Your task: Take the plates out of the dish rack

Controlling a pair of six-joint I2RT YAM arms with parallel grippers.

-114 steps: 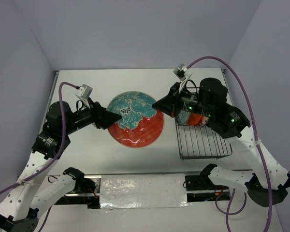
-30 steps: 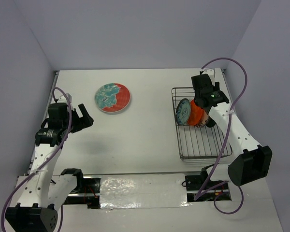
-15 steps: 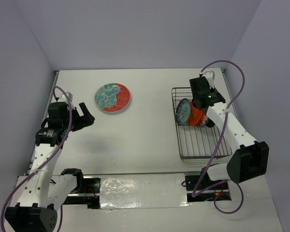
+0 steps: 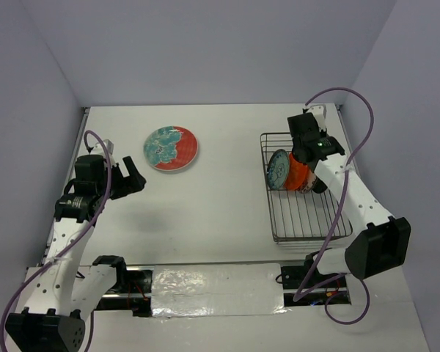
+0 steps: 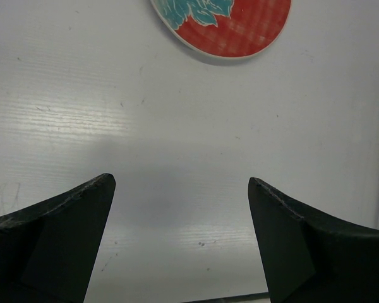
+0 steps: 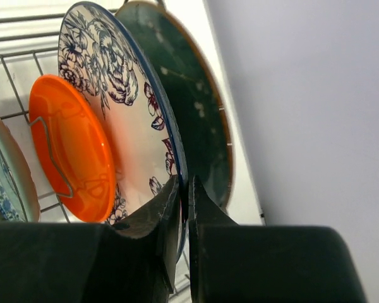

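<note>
The dish rack (image 4: 308,220) stands at the right with plates upright in it. In the right wrist view my right gripper (image 6: 184,186) is shut on the rim of the white floral-rimmed plate (image 6: 123,107). Behind that plate stands the dark teal plate (image 6: 196,95); in front of it are the orange plate (image 6: 69,148) and the blue-white patterned plate (image 6: 3,183). From above, the right gripper (image 4: 306,150) sits over the rack's far end. The red-with-teal plate (image 4: 171,148) lies flat on the table. My left gripper (image 4: 136,180) hovers open and empty near it.
The left wrist view shows the red-with-teal plate (image 5: 240,25) at its top edge and bare white table (image 5: 177,139) below the open fingers. The rack's wires (image 6: 19,82) surround the plates. Walls close the table in at the back and on both sides.
Over the last second my right gripper has closed onto the floral-rimmed plate's rim. The left arm has barely shifted. The red-with-teal plate has lain still over that second.
</note>
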